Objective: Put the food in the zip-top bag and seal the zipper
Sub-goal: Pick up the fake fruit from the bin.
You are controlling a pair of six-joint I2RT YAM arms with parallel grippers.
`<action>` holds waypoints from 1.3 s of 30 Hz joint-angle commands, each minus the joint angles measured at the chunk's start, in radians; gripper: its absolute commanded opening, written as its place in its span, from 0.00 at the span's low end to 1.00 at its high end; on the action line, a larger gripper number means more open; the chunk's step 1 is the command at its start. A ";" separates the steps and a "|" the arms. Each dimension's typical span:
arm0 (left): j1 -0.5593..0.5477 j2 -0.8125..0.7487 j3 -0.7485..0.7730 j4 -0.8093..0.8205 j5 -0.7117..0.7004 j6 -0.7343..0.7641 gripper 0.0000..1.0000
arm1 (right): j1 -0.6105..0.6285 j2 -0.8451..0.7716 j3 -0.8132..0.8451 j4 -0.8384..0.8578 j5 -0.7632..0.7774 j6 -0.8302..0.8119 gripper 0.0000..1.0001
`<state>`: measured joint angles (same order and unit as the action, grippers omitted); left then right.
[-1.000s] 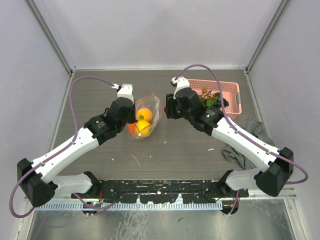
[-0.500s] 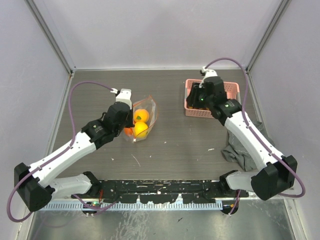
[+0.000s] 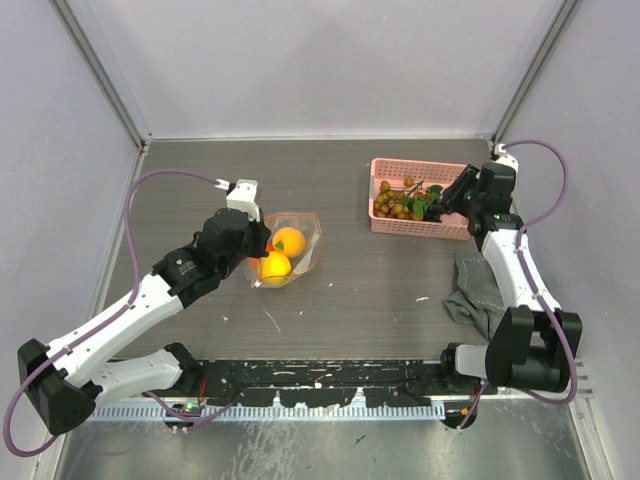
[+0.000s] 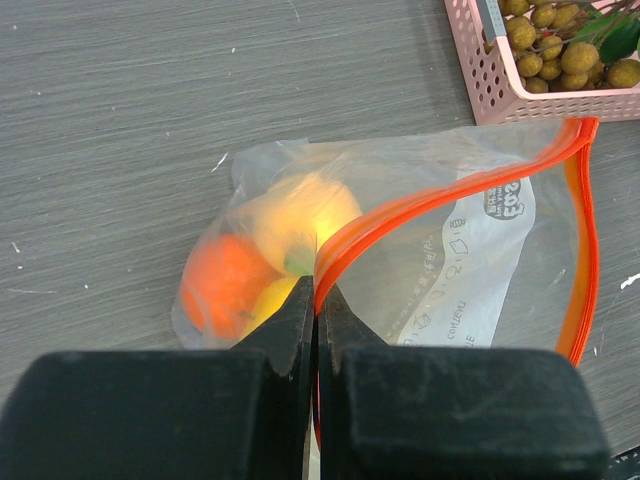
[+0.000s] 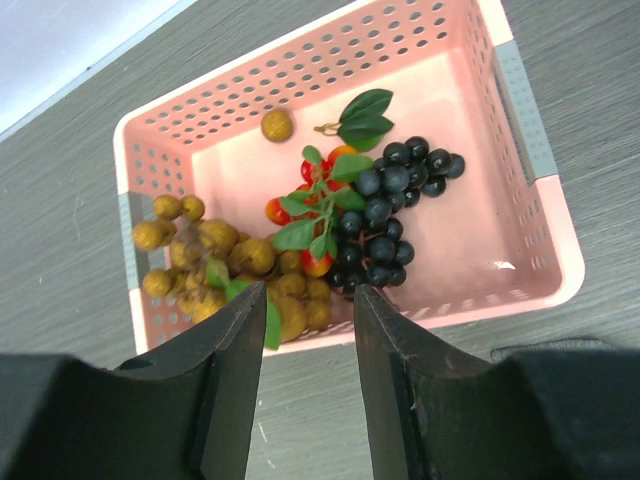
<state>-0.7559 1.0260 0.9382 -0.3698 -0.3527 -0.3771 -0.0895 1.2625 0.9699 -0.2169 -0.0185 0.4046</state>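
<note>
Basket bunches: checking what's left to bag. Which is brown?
The bunch of small brown balls at the pink basket's left in the right wrist view; the grape bunch beside it is blue-black.

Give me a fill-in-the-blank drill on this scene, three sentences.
The left gripper is shut on the zip-top bag's red-orange ____.
The bunch of small brown balls lies in the pink ____.
The right gripper hovers by the blue-black grapes with its jaws ____.
Missing words: zipper; basket; open.
</note>
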 commanded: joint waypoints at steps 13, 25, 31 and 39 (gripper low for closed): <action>0.006 -0.017 -0.007 0.112 0.032 0.003 0.00 | -0.056 0.351 -0.036 0.475 -0.157 0.108 0.46; 0.006 -0.009 -0.010 0.119 0.032 0.007 0.00 | -0.058 0.504 -0.019 0.605 -0.210 0.076 0.40; 0.007 0.009 -0.004 0.117 0.032 0.009 0.00 | -0.058 0.472 -0.017 0.573 -0.197 0.037 0.12; 0.006 0.009 -0.004 0.119 0.037 0.004 0.00 | -0.056 0.291 -0.051 0.515 -0.108 0.009 0.00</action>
<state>-0.7525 1.0435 0.9264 -0.3248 -0.3172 -0.3771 -0.1452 1.6993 0.9157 0.2756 -0.1875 0.4450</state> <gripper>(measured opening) 0.007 0.040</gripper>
